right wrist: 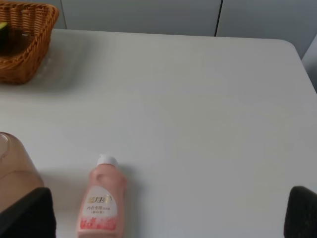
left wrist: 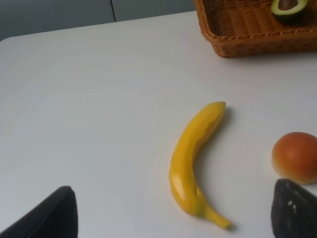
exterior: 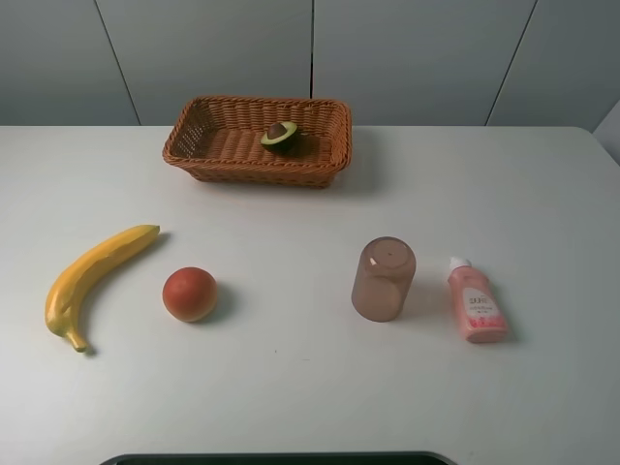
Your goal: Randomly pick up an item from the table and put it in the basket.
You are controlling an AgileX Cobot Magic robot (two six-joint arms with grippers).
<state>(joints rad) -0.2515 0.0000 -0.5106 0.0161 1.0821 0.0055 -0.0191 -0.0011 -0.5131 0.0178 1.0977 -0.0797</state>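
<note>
my left gripper (left wrist: 168,218): 1, two dark fingertips (left wrist: 49,215) set wide apart, nothing between them, held above the table
my right gripper (right wrist: 168,218): 1, fingertips (right wrist: 27,213) spread wide too, nothing held, also above the table
arms in the high view: neither shows
banana (left wrist: 194,158): 1, yellow, lying flat, nearest thing to my left gripper; well in front of the basket and off toward its left end
red-orange fruit (left wrist: 295,156): 1, round, just beside the banana on the side nearer the cup, not touching it
pink bottle (right wrist: 101,198): 1, white cap, lying on its side, cap end toward the basket; nearest thing to my right gripper, well in front of the basket and past its right end
cup (exterior: 384,279): 1, translucent brown, standing mouth down, just beside the bottle on the fruit side, apart from it; in front of the basket's right end
table (exterior: 291,387): 1, white, carries everything
basket (exterior: 208,153): 1, orange-brown wicker, at the far side of the table, about mid-width
item (exterior: 280,136): 1 avocado half, cut face and brown pit up, inside the basket, right of the basket's centre
count in the basket: 1
count loose on the table: 4 (banana, fruit, cup, bottle)
</note>
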